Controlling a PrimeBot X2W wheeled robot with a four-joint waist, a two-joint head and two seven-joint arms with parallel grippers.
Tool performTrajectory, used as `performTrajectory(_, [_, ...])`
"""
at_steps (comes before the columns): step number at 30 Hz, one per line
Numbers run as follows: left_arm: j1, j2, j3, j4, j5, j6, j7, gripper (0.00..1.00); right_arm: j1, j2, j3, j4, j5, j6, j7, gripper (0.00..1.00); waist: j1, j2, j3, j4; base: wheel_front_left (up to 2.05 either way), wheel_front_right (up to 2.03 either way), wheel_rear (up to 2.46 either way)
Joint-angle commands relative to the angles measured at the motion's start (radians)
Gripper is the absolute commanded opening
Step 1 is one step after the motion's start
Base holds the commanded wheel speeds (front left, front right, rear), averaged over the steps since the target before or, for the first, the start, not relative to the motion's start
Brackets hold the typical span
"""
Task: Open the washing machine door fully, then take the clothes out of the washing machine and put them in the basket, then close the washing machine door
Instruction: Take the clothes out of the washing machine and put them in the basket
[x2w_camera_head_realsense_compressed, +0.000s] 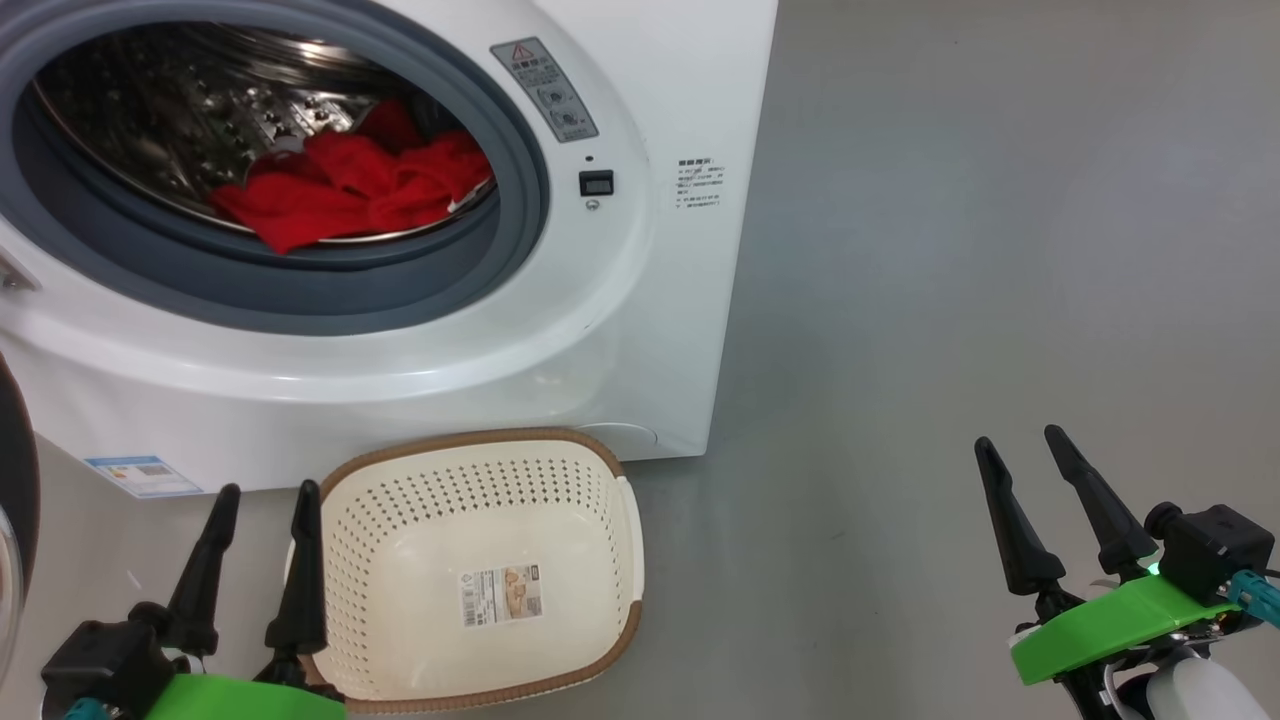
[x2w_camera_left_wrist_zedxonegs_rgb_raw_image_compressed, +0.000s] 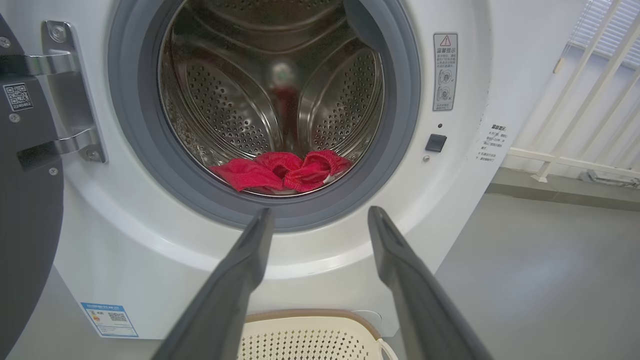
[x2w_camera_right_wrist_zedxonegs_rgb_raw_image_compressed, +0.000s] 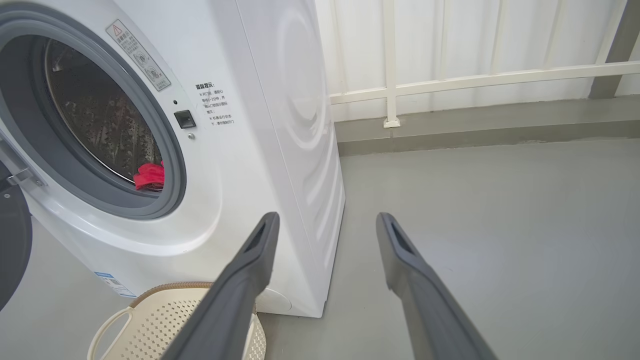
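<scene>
you see the washing machine (x2w_camera_head_realsense_compressed: 640, 300) with its door (x2w_camera_head_realsense_compressed: 15, 480) swung open at the left edge. the red clothes (x2w_camera_head_realsense_compressed: 350, 190) lie at the front of the steel drum (x2w_camera_head_realsense_compressed: 180, 110), behind the grey gasket (x2w_camera_head_realsense_compressed: 300, 290). the basket (x2w_camera_head_realsense_compressed: 380, 520) stands on the floor (x2w_camera_head_realsense_compressed: 950, 300) just before the machine's base. your left gripper (x2w_camera_head_realsense_compressed: 268, 490) hovers beside the basket's left rim, your right gripper (x2w_camera_head_realsense_compressed: 1020, 440) well apart to the right; both have fingers spread wide, holding nothing.

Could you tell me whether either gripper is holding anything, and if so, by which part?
Nothing is held: the left gripper and the right gripper are open and empty; the red clothes lie in the washing machine.
</scene>
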Motion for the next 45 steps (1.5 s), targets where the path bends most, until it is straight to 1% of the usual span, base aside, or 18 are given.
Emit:
performTrajectory(1, [-0.031,0.022,0.034,-0.023,0.001,-0.006,-0.004,1.0,-0.035,-0.012,0.014,-0.027,0.003,0.005,-0.009,1.0,0.0,0.0,0.003,0.0,0.0,0.0,0.0])
performTrajectory(11, [-0.044,0.022,0.03,-0.005,0.003,-0.006,-0.004,1.0,-0.046,-0.01,0.015,-0.029,0.003,0.005,-0.009,1.0,0.0,0.0,0.022,-0.001,0.0,0.0,0.0])
performTrajectory(15, [-0.057,0.016,0.027,0.021,0.01,-0.006,-0.004,1.0,-0.06,-0.006,0.018,-0.032,0.005,0.005,-0.009,1.0,0.0,0.0,0.042,-0.01,0.0,0.0,0.0])
performTrajectory(19, [-0.102,0.014,0.014,0.059,0.021,-0.006,-0.004,1.0,-0.075,0.005,0.015,-0.037,0.004,0.005,-0.009,1.0,0.0,0.0,0.073,-0.02,0.0,0.0,0.0])
performTrajectory(23, [-0.183,0.031,-0.011,0.118,0.033,-0.006,-0.004,1.0,-0.086,0.015,0.02,-0.039,0.005,0.005,-0.009,1.0,0.0,0.0,0.112,-0.034,0.0,0.0,0.0])
performTrajectory(24, [-0.183,0.031,-0.011,0.118,0.033,-0.006,-0.004,1.0,-0.086,0.015,0.02,-0.039,0.005,0.005,-0.009,1.0,0.0,0.0,0.112,-0.034,0.0,0.0,0.0])
performTrajectory(31, [-0.401,0.081,-0.034,0.272,0.044,-0.006,-0.004,1.0,-0.12,0.039,0.023,-0.045,0.009,0.005,-0.009,1.0,0.0,0.0,0.207,-0.071,0.0,0.0,0.0])
performTrajectory(38, [-0.65,0.157,-0.071,0.481,0.016,-0.006,-0.001,1.0,-0.159,0.065,0.03,-0.048,0.016,0.005,-0.009,1.0,0.0,0.0,0.298,-0.12,0.0,0.0,0.0])
performTrajectory(39, [-0.716,0.18,-0.083,0.542,0.012,-0.006,0.011,1.0,-0.169,0.072,0.035,-0.05,0.016,0.005,-0.009,1.0,0.0,0.0,0.319,-0.132,0.0,0.0,0.0])
performTrajectory(45, [-0.876,0.236,-0.117,0.685,-0.013,-0.006,0.044,1.0,-0.195,0.091,0.042,-0.055,0.021,0.005,-0.009,1.0,0.0,0.0,0.369,-0.169,0.0,0.0,0.0])
